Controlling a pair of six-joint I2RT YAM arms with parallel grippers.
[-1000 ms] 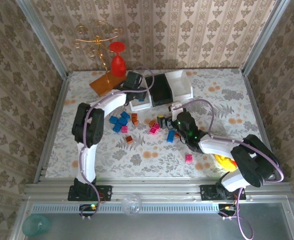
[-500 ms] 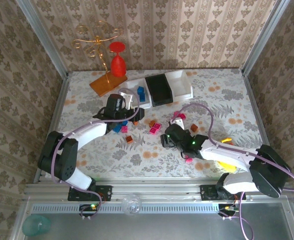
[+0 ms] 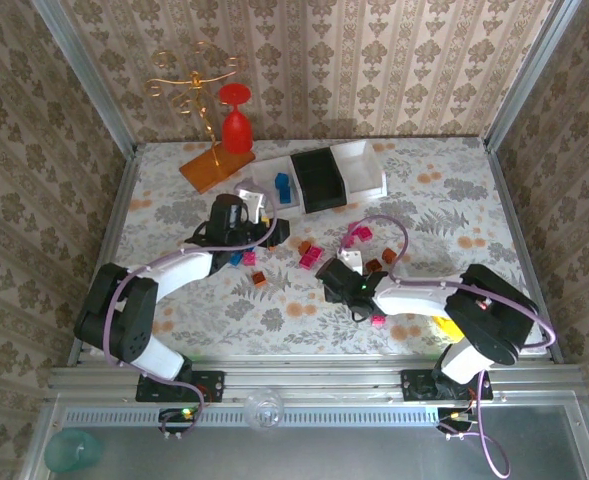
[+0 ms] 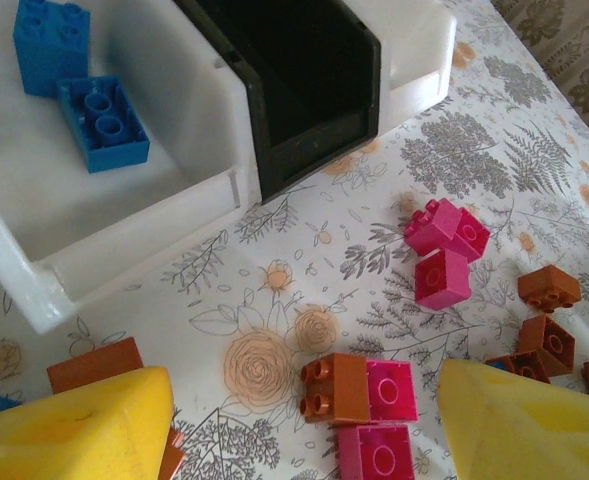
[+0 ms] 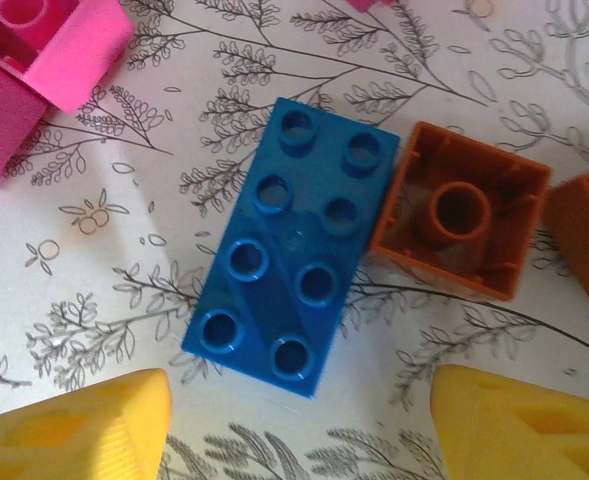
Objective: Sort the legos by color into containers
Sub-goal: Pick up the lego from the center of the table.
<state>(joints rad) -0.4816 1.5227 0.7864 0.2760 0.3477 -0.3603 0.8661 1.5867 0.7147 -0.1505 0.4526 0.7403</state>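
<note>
Loose legos lie mid-table: magenta (image 3: 309,257), orange-brown (image 3: 259,279) and blue (image 3: 236,258). The containers stand in a row at the back: a white bin (image 3: 266,197) holding two blue bricks (image 4: 102,122), a black bin (image 3: 319,180) and a second white bin (image 3: 362,168). My left gripper (image 4: 302,420) is open just short of the left white bin, over an orange-brown brick (image 4: 336,385) joined to magenta ones. My right gripper (image 5: 299,400) is open and low, its yellow fingers (image 5: 84,430) either side of a blue eight-stud brick (image 5: 289,245), not touching it. An upturned orange-brown brick (image 5: 461,223) touches that blue one.
A flat orange board with a gold wire stand (image 3: 212,165) and a red goblet (image 3: 236,120) sit back left. A yellow snack packet (image 3: 452,325) lies under the right forearm. Metal rails edge the table on both sides.
My left arm has swung back from the bins to the brick pile. My right gripper has moved nearer, dropped over the blue brick, and its jaws have narrowed.
</note>
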